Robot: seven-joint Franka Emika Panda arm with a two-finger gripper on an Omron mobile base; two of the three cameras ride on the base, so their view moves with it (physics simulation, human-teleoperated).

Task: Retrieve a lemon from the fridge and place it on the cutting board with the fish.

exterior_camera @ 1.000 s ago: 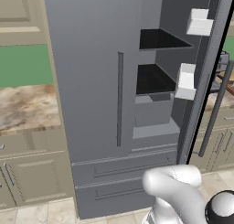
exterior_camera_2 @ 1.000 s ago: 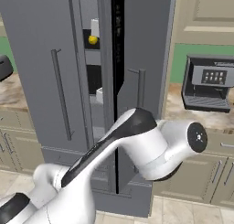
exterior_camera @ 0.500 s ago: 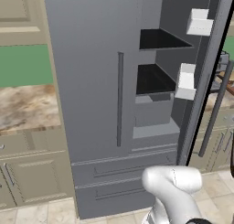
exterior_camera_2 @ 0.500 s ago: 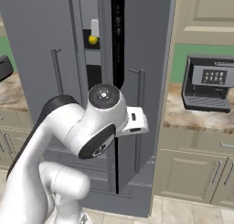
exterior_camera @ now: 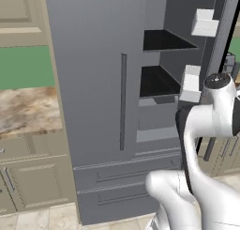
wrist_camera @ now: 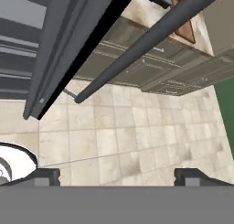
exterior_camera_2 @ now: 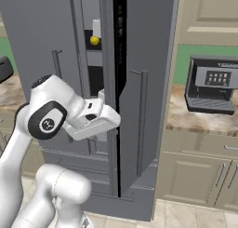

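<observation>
The fridge [exterior_camera: 103,83] stands with its right door [exterior_camera_2: 144,101] swung open and its left door shut. A small yellow lemon [exterior_camera_2: 94,41] sits high inside, seen through the gap beside the open door. My gripper [wrist_camera: 118,176] is open, its two fingertips [wrist_camera: 45,175] far apart with nothing between them. It points down at the tiled floor beside the open door's bar handle [wrist_camera: 151,35]. My wrist [exterior_camera_2: 93,120] hangs in front of the opening, well below the lemon. A reddish-brown cutting board [wrist_camera: 186,32] lies on the counter beyond the door. I cannot make out the fish.
Black shelves [exterior_camera: 164,41] and white door bins [exterior_camera: 205,22] show inside the fridge, with drawers [exterior_camera: 122,177] below. A coffee machine [exterior_camera_2: 214,85] stands on the marbled counter right of the fridge. Beige cabinets [exterior_camera: 28,187] flank both sides.
The arm has swung up from reaching across the fridge to the right; its elbow is raised and the hand has come in front of the fridge opening. The gripper stays open.
</observation>
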